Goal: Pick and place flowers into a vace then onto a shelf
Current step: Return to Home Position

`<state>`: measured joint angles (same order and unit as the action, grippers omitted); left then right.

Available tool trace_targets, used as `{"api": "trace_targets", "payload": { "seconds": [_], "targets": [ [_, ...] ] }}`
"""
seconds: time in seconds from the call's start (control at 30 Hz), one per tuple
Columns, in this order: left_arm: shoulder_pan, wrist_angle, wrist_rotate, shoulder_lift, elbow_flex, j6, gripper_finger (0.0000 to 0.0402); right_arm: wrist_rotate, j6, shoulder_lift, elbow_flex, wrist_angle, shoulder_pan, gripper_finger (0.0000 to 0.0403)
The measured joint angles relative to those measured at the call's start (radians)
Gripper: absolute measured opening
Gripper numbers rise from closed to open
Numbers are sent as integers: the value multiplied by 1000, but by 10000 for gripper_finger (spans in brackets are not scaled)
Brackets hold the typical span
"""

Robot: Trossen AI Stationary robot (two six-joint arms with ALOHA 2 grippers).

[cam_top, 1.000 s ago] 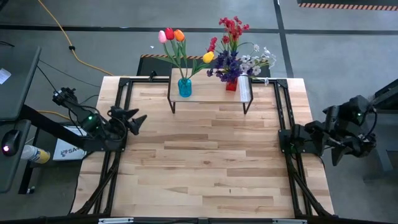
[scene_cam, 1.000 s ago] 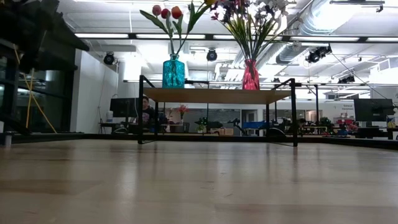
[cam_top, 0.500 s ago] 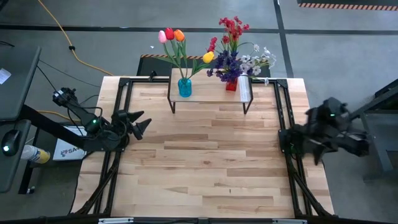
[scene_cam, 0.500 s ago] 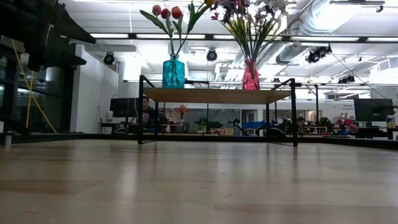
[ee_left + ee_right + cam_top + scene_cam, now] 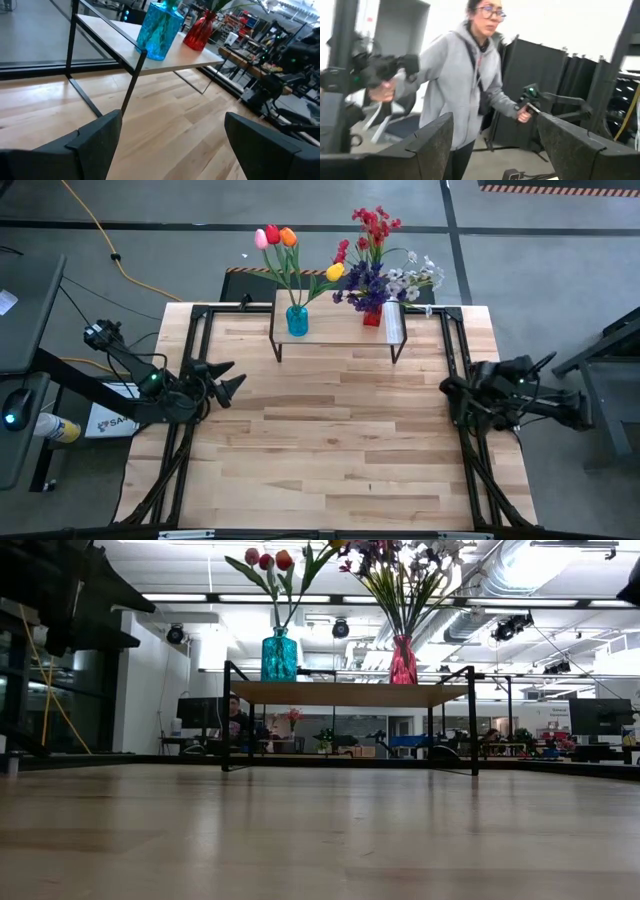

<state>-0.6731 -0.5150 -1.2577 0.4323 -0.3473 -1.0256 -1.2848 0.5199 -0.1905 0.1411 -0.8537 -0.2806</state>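
Homing is the step in hand, as I judge it: the flowers (image 5: pixel 365 280) are placed, with the tulips (image 5: pixel 276 236) in the blue vase (image 5: pixel 297 321) at the left end of the shelf (image 5: pixel 338 332) and the sprigs (image 5: pixel 375 225) in the red vase (image 5: pixel 372 317) toward its right end. The left gripper (image 5: pixel 228 377) hangs left of the shelf and on the near side of it, well apart, over the left edge of the table (image 5: pixel 330 440). Its fingers are spread wide and hold nothing. The right gripper (image 5: pixel 495 117) is also spread wide and empty. Its arm sits right of the shelf, over the table's right edge. The next move calls for no grasp. I would only fold both arms to rest, keeping them clear of the shelf's legs. Several things are hard to read. The right wrist view shows no shelf at all, only a person (image 5: pixel 465 85) in a grey hooded top gripping two dark handles. The low view cuts off the upper blooms but shows the left gripper's dark fingers at its upper left. From above, a pale object at the shelf's right end cannot be identified.
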Motion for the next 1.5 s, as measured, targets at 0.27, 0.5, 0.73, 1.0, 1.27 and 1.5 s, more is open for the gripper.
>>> {"api": "trace_targets", "payload": {
  "seconds": [0.27, 0.5, 0.73, 1.0, 1.27, 1.5],
  "targets": [
    [44, 39, -21, 62, 0, -10, 386, 85, 45, 0, -87, -95, 0, 280],
    [240, 201, 166, 174, 0, 96, 386, 83, 48, 0, -91, -85, 0, 279],
    [469, 432, 438, 273, 0, 345, 386, 71, 49, 0, -91, -64, 0, 280],
    [613, 835, 717, 251, 98, 584, 386, 10, -1, 0, -91, -59, 0, 279],
    [728, 937, 827, 229, 203, 608, 386, 15, -53, -9, -91, -16, 0, 280],
    [732, 900, 819, 195, 211, 636, 386, 41, -150, -57, -91, 13, 0, 279]
  ]
}}
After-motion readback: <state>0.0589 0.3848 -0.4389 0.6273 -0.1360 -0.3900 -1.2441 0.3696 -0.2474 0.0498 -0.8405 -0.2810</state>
